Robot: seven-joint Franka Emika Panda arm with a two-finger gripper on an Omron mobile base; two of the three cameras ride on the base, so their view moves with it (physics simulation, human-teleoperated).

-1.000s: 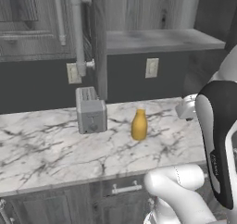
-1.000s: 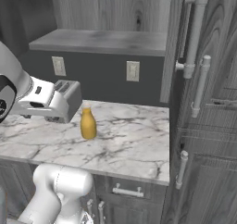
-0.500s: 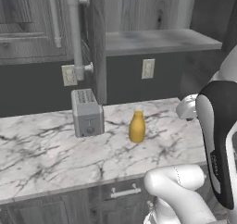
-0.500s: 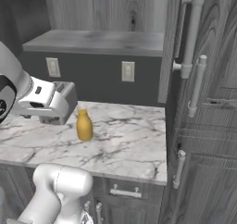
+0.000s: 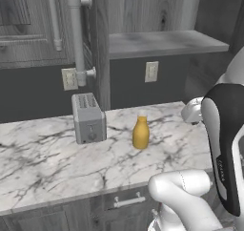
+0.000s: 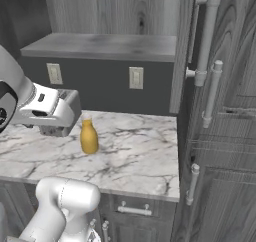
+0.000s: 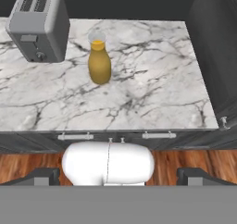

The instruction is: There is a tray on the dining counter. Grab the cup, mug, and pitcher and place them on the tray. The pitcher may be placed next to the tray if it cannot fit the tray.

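Closer now: pitcher beside toaster, mid-worktop

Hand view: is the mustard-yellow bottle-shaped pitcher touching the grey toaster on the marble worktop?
No, the mustard-yellow bottle-shaped pitcher stands upright apart from the grey toaster, with bare marble worktop showing between them.

White arm folded up high, hand fingers spread wide, holding nothing

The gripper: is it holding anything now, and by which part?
Nothing is held. The gripper has its jaws wide open, well back from the pitcher standing on the worktop.
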